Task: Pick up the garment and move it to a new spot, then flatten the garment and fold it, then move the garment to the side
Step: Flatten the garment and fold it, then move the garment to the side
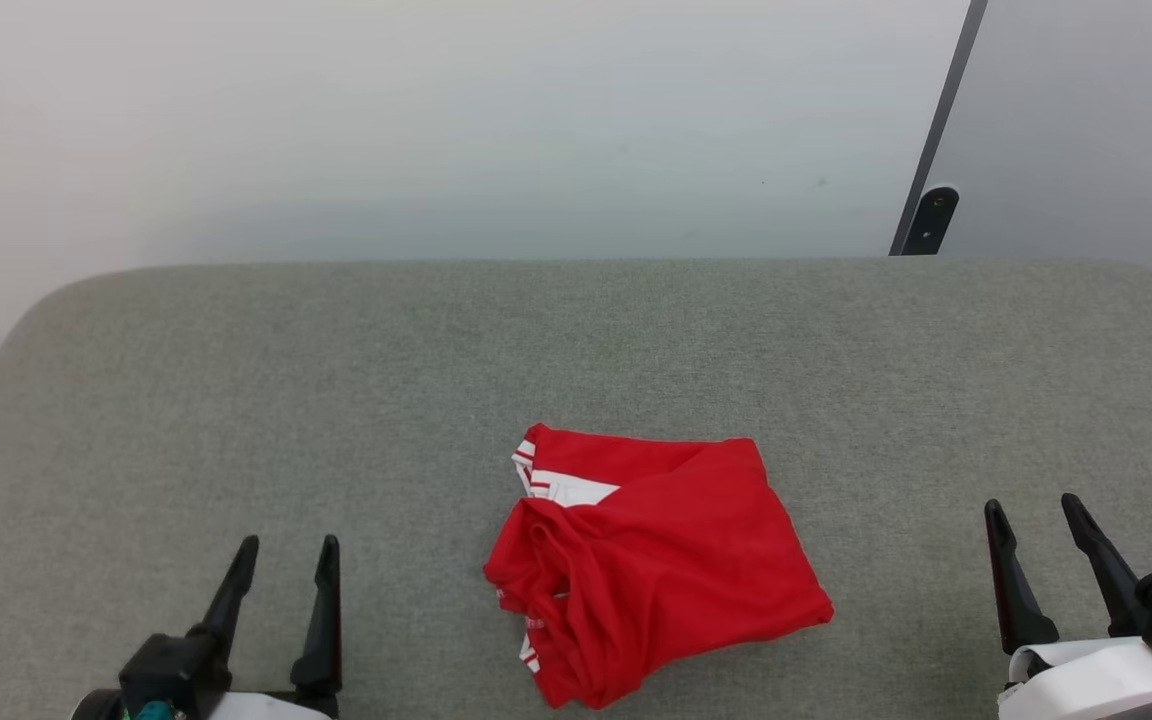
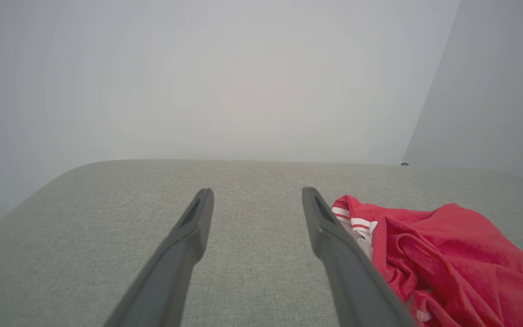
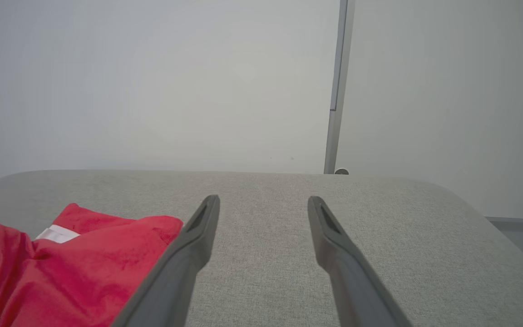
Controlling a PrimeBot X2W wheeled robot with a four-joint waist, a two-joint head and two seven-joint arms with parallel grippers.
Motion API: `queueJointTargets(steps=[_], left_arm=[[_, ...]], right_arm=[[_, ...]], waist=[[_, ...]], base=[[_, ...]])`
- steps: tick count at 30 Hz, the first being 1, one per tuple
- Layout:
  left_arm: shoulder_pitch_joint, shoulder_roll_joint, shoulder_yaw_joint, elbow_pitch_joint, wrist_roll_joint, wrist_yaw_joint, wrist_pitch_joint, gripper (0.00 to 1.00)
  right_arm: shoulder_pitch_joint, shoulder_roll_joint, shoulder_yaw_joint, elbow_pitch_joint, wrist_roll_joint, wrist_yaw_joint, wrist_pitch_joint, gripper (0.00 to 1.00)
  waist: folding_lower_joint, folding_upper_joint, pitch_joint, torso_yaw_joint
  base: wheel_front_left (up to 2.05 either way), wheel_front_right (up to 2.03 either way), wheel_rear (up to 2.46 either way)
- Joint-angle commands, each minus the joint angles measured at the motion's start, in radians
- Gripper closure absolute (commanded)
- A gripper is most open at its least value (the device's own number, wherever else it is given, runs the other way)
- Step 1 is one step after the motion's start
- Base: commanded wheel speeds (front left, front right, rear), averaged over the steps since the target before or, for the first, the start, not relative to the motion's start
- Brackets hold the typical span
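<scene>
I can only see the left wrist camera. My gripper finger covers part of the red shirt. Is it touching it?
Observer: No. From the head view, the left gripper is open and the garment lies apart from it, to its right.
Operator: Where's my other gripper?
Observer: The right gripper is open too, on the garment's other side, also apart.
Operator: My picture cuts the shirt off. What's the rest like?
Observer: Crumpled too; the whole heap rests on the grey surface.

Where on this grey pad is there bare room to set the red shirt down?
Bare grey pad runs wide between the red shirt and the far edge. Also free: between shirt and left tool, and shirt and right tool. Crowded at the near middle, where the shirt lies bunched.
</scene>
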Motion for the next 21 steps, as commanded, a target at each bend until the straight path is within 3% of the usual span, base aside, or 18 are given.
queueJointTargets(steps=[1,11,21], left_arm=[[0.009,-0.003,0.002,-0.003,0.006,-0.003,0.0,0.0],[-0.007,-0.007,-0.009,0.003,0.012,-0.003,0.0,0.0],[0.001,0.009,0.04,0.014,0.003,0.0,0.0,0.0]], right_arm=[[0.012,0.005,-0.006,-0.002,-0.009,-0.001,-0.005,0.0],[0.01,0.01,-0.012,0.004,-0.028,-0.001,-0.005,0.0],[-0.002,0.012,0.034,0.051,-0.024,-0.001,-0.005,0.0]], waist=[[0.0,0.0,0.0,0.001],[0.0,0.0,-0.001,0.034],[0.0,0.0,-0.025,0.178]], base=[[0.0,0.0,0.0],[0.0,0.0,0.0],[0.0,0.0,0.0]])
